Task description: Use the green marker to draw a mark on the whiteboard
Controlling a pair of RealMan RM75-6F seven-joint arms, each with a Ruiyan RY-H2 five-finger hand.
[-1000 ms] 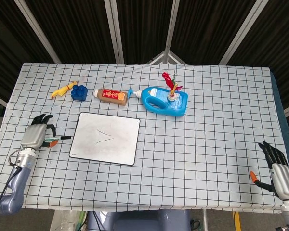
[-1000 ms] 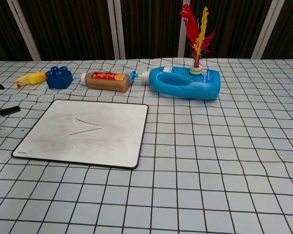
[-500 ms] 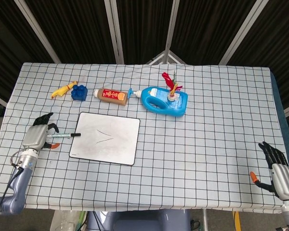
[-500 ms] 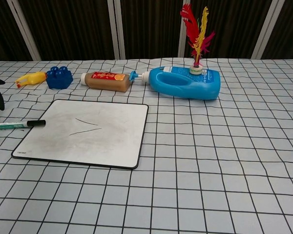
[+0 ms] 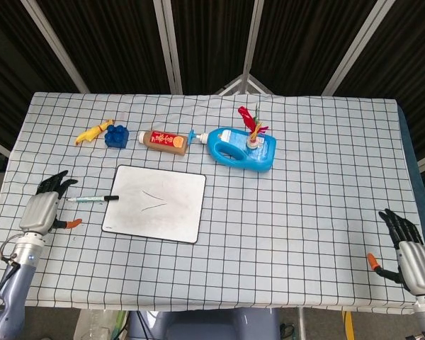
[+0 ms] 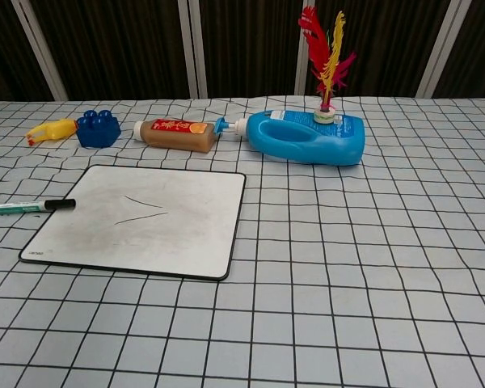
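Head view shows the marker (image 5: 93, 199) lying flat on the bench (image 5: 304, 177), its long axis running 9 to 3 o'clock, black cap end resting at the whiteboard's (image 5: 156, 203) left edge. The left hand (image 5: 44, 210) sits just beside the marker's tail, at 9 o'clock from it, fingers (image 5: 54, 181) spread and holding nothing; it is by far the nearer hand. The right hand (image 5: 409, 251) rests well apart at the bench's near right corner, fingers also apart and empty. Thin strokes already show on the whiteboard, their colour too faint to tell. Chest view cuts off the marker's tail and shows neither hand.
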